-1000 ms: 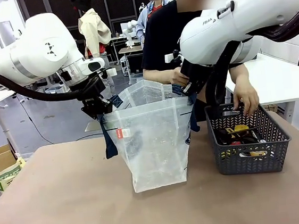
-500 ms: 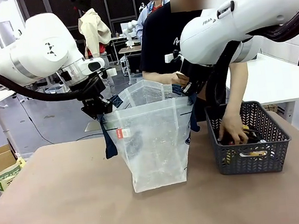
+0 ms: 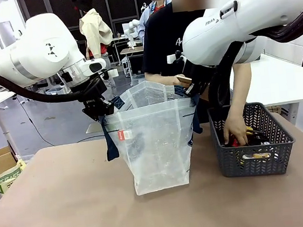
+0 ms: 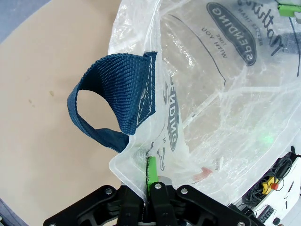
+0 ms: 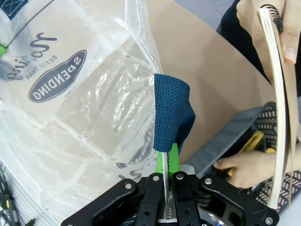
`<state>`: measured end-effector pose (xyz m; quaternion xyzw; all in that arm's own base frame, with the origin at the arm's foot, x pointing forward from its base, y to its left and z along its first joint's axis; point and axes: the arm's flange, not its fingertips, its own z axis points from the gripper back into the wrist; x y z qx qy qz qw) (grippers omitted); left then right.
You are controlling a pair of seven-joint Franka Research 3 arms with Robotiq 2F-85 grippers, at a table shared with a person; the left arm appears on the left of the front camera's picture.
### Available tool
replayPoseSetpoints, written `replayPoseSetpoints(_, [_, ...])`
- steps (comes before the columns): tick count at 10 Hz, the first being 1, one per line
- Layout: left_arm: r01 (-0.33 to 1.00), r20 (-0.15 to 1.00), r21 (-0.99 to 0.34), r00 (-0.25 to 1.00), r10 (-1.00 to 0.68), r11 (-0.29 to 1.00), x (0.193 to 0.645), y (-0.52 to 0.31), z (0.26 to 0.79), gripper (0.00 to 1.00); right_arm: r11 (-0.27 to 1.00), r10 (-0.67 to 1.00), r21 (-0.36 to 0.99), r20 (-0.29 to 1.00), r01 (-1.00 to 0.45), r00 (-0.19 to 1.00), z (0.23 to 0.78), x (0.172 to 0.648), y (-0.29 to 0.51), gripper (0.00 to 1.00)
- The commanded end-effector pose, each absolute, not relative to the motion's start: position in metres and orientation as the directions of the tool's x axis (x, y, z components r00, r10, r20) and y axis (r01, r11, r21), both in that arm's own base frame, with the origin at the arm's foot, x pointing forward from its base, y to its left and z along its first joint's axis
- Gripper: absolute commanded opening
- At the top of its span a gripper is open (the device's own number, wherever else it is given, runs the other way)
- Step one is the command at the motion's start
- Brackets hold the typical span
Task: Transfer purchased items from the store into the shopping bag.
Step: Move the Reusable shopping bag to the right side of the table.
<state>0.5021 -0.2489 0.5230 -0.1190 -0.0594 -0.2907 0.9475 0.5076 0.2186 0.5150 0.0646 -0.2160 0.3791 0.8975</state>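
The shopping bag stands upright in the middle of the table, its mouth held wide. My left gripper is shut on the bag's left rim; the left wrist view shows its green pad pinching the plastic below the navy handle. On the opposite rim my right gripper is shut by the other navy handle. A person's hand holds a thin flat tan item above the bag's far rim. The other hand reaches among the purchased items in the dark basket.
The lattice basket stands close to the bag's right side, near the table's right edge. A cardboard box with a printed paper sits off the table to the left. Bare tan tabletop stretches in front of the bag.
The person's hand went from the basket's far rim down into the basket and shifted a little there. Both arms and the bag stayed still.
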Motion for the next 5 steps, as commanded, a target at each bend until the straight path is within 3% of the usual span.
replayPoseSetpoints(1, [0.552,0.192,-0.194,0.832,-0.521,0.811,0.4987,-0.2445,0.5217,0.0,0.71,0.647,-0.051,0.441,-0.703,0.622,0.5153,0.5093,0.2147,0.0])
replayPoseSetpoints(5, [0.552,0.192,-0.194,0.832,-0.521,0.811,0.4987,-0.2445,0.5217,0.0,0.71,0.647,-0.051,0.441,-0.703,0.622,0.5153,0.5093,0.2147,0.0])
